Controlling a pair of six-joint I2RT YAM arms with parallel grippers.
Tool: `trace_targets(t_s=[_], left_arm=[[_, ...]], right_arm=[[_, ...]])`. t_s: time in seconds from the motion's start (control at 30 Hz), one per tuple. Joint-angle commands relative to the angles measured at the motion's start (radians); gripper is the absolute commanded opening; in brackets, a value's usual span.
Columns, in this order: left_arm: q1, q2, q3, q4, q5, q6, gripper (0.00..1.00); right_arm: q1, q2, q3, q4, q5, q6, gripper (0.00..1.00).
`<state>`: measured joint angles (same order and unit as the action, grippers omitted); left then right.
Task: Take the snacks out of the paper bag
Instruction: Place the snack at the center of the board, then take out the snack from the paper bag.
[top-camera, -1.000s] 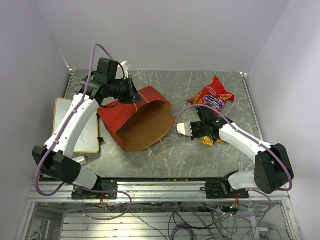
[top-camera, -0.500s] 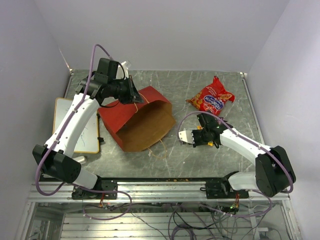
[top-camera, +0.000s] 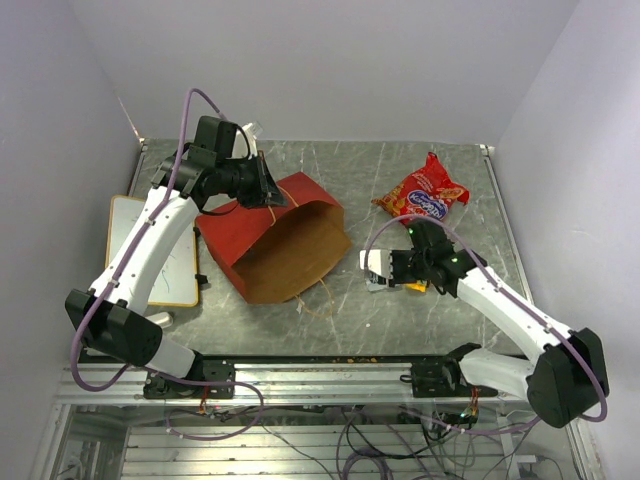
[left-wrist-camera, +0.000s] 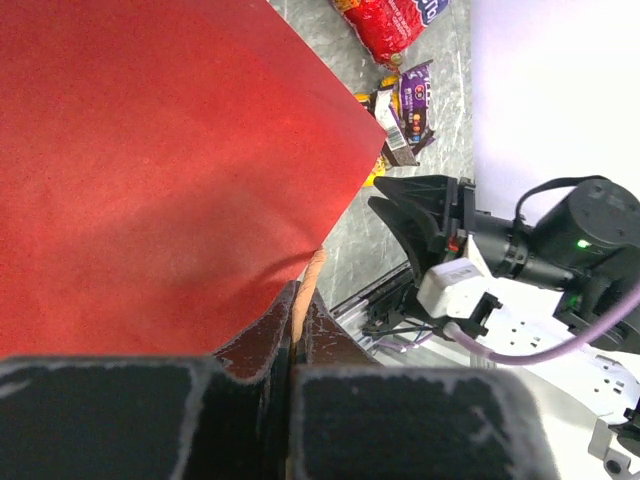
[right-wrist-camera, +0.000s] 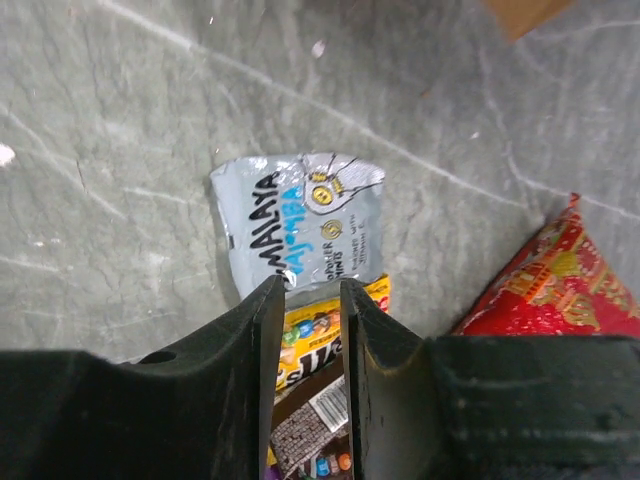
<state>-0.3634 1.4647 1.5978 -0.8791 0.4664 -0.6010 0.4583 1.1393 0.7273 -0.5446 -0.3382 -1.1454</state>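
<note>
Hovering over the bench (top-camera: 340, 165), the right gripper (right-wrist-camera: 308, 290) is slightly open and holds nothing. In the right wrist view, the light-blue packet (right-wrist-camera: 300, 220) lies flat just past its fingertips at 12 o'clock, with its lettering running roughly 6 to 12. A yellow packet (right-wrist-camera: 374, 292) lies beneath the fingers and the red chip bag (right-wrist-camera: 545, 280) is at 4 o'clock. The left gripper (left-wrist-camera: 300, 320) is closed on the handle of the paper bag (top-camera: 300, 245). In the top view the bag lies on its side with its mouth toward 5 o'clock, and a whiteboard (top-camera: 125, 225) is at its 9 o'clock.

At centre the paper bag (top-camera: 285, 245), whiteboard (top-camera: 125, 222) left of it, chip bag (top-camera: 425, 195) at right rear, candy packets (right-wrist-camera: 300, 225) before that
</note>
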Motion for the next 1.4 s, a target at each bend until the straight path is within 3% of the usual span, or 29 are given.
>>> trace_targets(t_s=[0.0,0.2,0.6,0.97,1.37], left_arm=[[0.009,-0.022,-0.013,0.002,0.011,0.021,0.07],[0.01,-0.058,-0.041,-0.049,-0.022,0.045,0.07],[0.009,-0.161,-0.119,-0.135,-0.186,0.028,0.07],[0.009,-0.14,-0.083,-0.084,-0.173,-0.049,0.07],[0.009,-0.24,-0.155,-0.026,-0.107,-0.002,0.07]], right_arm=[[-0.004,-0.043,0.057,0.016,-0.105,0.098,0.3],[0.067,-0.048,0.068,0.228,-0.206,0.259,0.32],[0.325,0.162,0.019,0.778,-0.282,0.462,0.33],[0.409,0.269,0.079,0.79,-0.283,0.321,0.33],[0.498,0.526,0.172,0.987,-0.153,0.227,0.35]])
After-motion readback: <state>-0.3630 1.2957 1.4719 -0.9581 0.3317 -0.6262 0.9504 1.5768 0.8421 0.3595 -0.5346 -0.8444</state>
